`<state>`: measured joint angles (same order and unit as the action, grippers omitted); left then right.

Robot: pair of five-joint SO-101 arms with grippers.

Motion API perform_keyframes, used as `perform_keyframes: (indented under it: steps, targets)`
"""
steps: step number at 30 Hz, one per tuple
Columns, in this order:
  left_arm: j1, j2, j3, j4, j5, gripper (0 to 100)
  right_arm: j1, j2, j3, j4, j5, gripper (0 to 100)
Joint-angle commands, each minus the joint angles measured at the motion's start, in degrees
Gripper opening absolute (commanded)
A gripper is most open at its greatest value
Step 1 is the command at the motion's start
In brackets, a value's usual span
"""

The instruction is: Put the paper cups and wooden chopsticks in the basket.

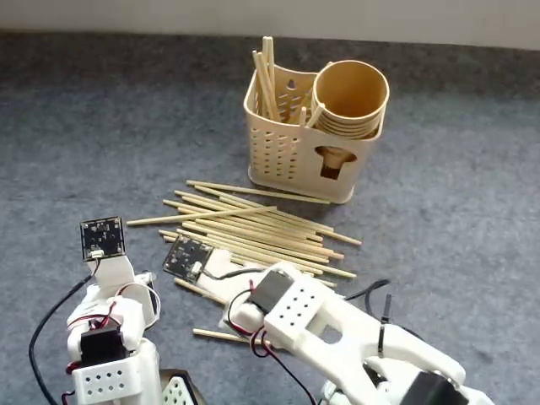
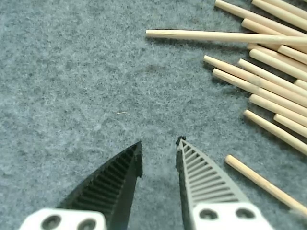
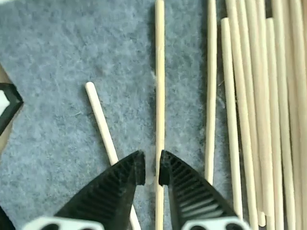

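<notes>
My right gripper [image 3: 152,172] is part open over one chopstick [image 3: 159,72], its length running straight ahead; my left gripper [image 2: 159,153], open, sits left of the pile [image 2: 273,86].

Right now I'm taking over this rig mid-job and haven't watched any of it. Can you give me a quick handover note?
Left hand: open and empty, over bare carpet beside the loose chopsticks.
Right hand: part open over a single chopstick that lies a little apart from the pile. It is not gripped yet.
Done: the cups sit stacked inside the basket, and a few upright chopsticks stand in it too.
Left: the pile of chopsticks on the carpet in front of the basket, plus a stray chopstick near the arms.
</notes>
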<state>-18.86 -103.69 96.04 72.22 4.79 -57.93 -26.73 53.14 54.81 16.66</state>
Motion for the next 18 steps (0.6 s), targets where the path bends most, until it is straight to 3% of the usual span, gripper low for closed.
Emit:
perform_keyframes:
  steps: [1, 7, 18]
  targets:
    - [-0.31, 0.13, 1.19, 0.18, -0.09, 13, -1.19, 1.98, -0.84, -2.77, 0.18, 7.0]
    - [-0.31, 0.13, 1.19, 0.18, -0.09, 13, -1.01, 7.78, -0.75, -8.04, -2.37, 7.0]
    - [-0.31, 0.13, 1.19, 0.18, -0.09, 13, 4.7, 9.19, -0.92, -4.7, -2.11, 0.6]
